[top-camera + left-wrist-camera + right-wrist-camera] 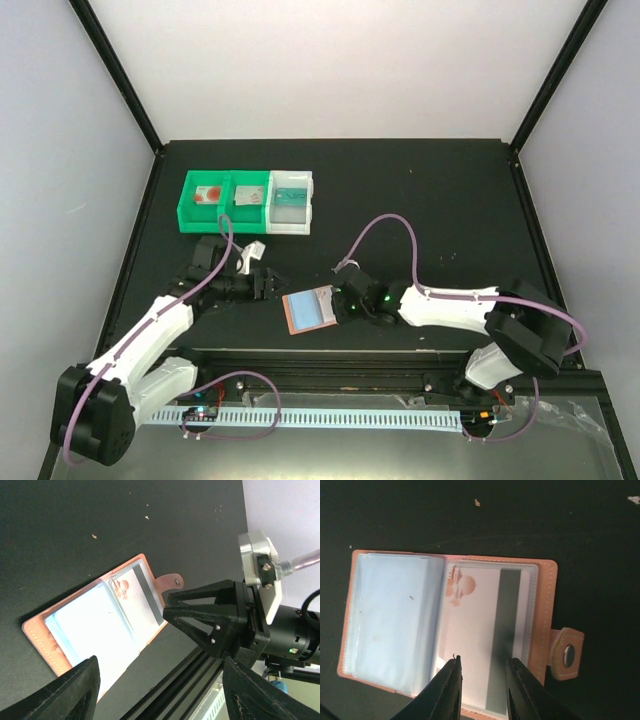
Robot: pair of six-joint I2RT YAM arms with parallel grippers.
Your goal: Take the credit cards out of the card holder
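Logging the card holder (293, 318) lying open and flat on the desk (430, 200), near the front edge, between the two arms. Noting one credit card (480, 630), white with a red disc and a grey stripe, sitting in the clear pocket on the tab (565, 652) side; seeing nothing readable through the pale blue pocket beside it. Placing the right fingers (449, 690) directly at that card's near short edge, close together with only a narrow gap, straddling the lower rim of the pocket. Not managing to tell from any view whether pinching the card or merely poised over it. Reading the card's long axis, and its stripe, as running straight away from the right fingers. Judging a withdrawal along that axis, toward the front edge of the desk, as the likely line for the coming pull, assuming a pocket mouth facing that way. Marking the left fingers (75, 690) as spread wide, holding nothing, aimed at the holder from its opposite side but clear of it, hence farther off than the right. Flagging the risk of the whole holder sliding along with the card, with no pin on it.
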